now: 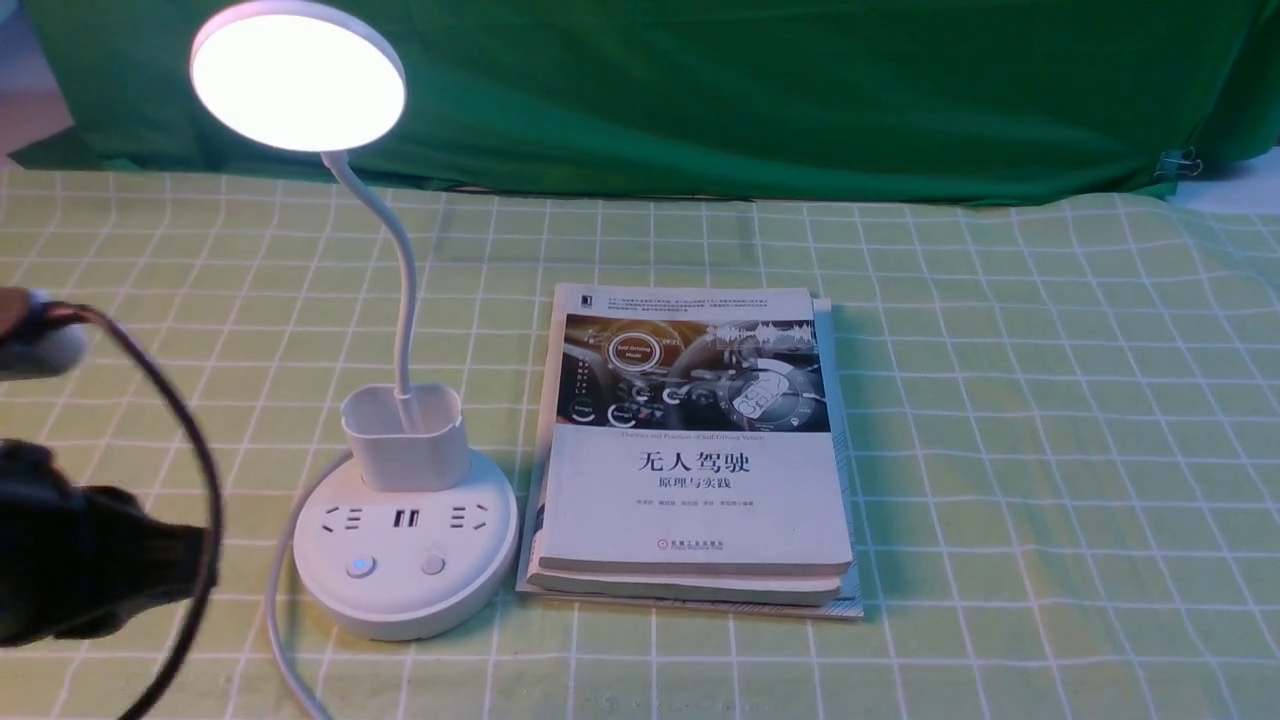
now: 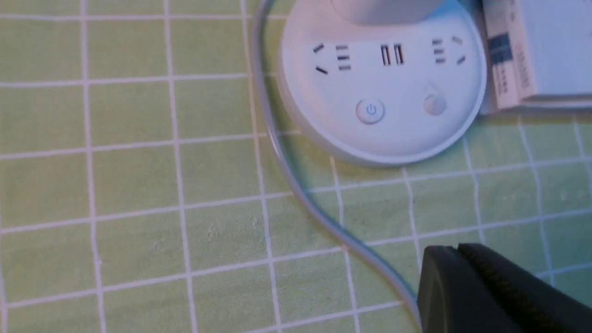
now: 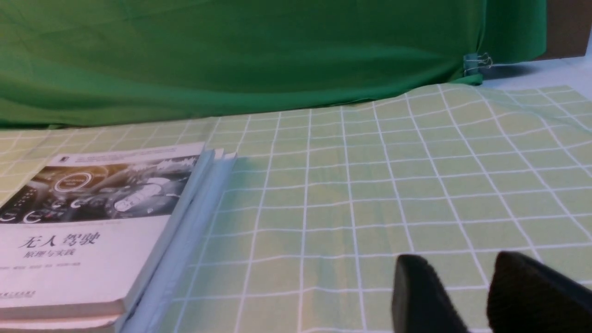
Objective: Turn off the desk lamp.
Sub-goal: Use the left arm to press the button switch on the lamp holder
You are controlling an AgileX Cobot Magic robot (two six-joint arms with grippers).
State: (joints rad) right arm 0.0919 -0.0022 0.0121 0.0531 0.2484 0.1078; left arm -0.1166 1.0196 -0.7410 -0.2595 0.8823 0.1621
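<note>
The white desk lamp stands at the table's left. Its round disc head glows brightly. The thin neck runs down into a small cup on the round base. The base carries sockets, a lit power button and a second button. My left gripper is shut and empty, just left of the base and apart from it. In the left wrist view the shut left gripper is short of the base and its power button. My right gripper is open and empty over bare cloth.
A stack of books lies right beside the lamp base and also shows in the right wrist view. The lamp's grey cord curves round the base's left side toward the front edge. A green backdrop hangs behind the checked tablecloth.
</note>
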